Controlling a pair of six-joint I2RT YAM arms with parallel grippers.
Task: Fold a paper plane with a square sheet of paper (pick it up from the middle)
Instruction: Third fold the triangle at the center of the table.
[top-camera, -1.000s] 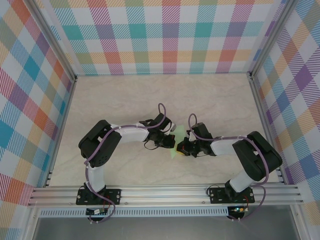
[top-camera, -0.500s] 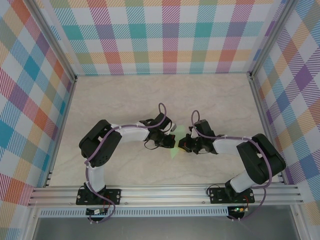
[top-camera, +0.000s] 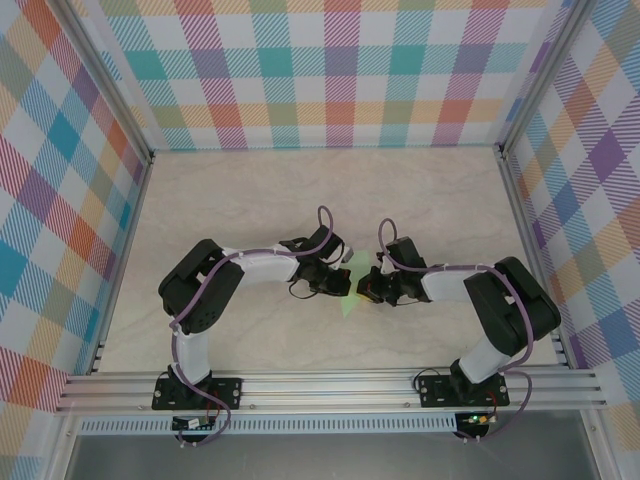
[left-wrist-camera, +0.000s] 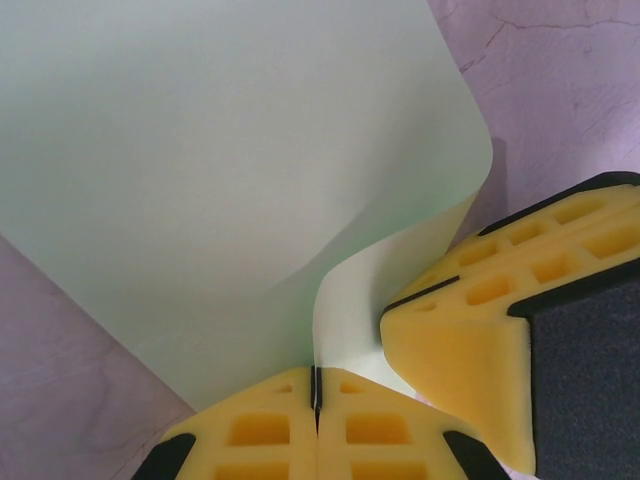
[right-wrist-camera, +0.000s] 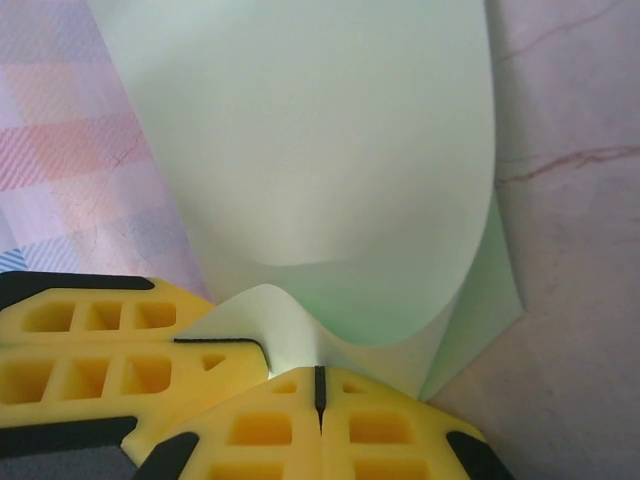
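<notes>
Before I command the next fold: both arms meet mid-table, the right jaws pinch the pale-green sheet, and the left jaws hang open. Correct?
No. The left jaws are not open: they are shut on the square sheet of paper, its edge caught in the seam between their yellow pads, as the left wrist view shows. The rest holds.

The left arm (top-camera: 250, 268) and right arm (top-camera: 450, 285) had white links, bulky black joint housings and looping purple cables (top-camera: 322, 215). The left gripper (left-wrist-camera: 316, 385) had yellow foam fingers (left-wrist-camera: 260, 440) with rectangular pockets, backed in black.
</notes>
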